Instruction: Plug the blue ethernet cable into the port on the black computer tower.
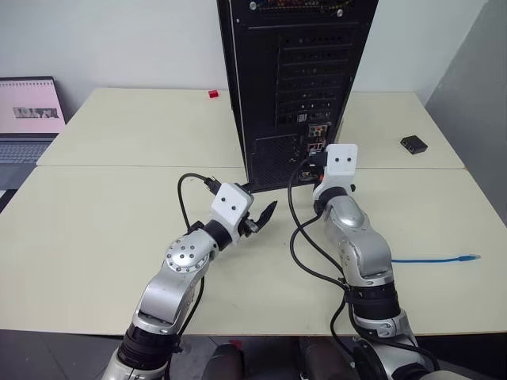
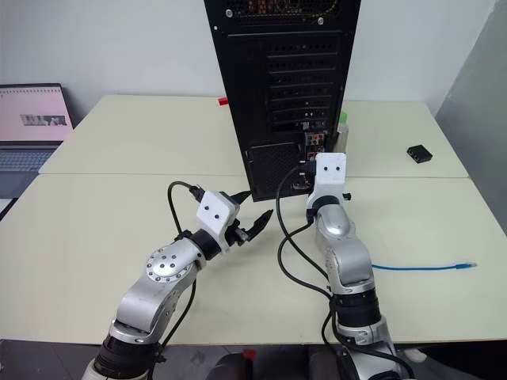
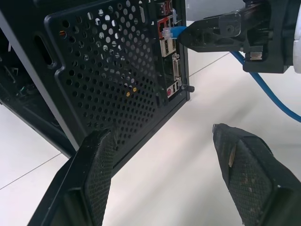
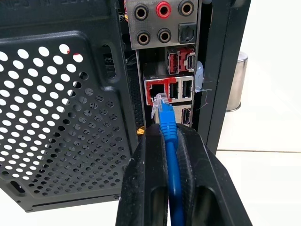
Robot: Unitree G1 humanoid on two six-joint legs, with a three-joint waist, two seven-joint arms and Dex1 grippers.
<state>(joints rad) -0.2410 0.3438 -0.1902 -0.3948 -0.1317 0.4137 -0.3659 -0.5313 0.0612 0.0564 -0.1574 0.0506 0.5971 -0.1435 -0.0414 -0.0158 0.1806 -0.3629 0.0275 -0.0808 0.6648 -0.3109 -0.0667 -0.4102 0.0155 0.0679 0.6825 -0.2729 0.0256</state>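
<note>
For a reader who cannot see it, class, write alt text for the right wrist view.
The right gripper, shut on the blue cable, holds its clear plug just in front of the red-rimmed port on the back of the black tower. Round audio jacks sit above the port.

Head cams look down at black computer tower [image 1: 297, 87], wrist cams close on rear.
</note>
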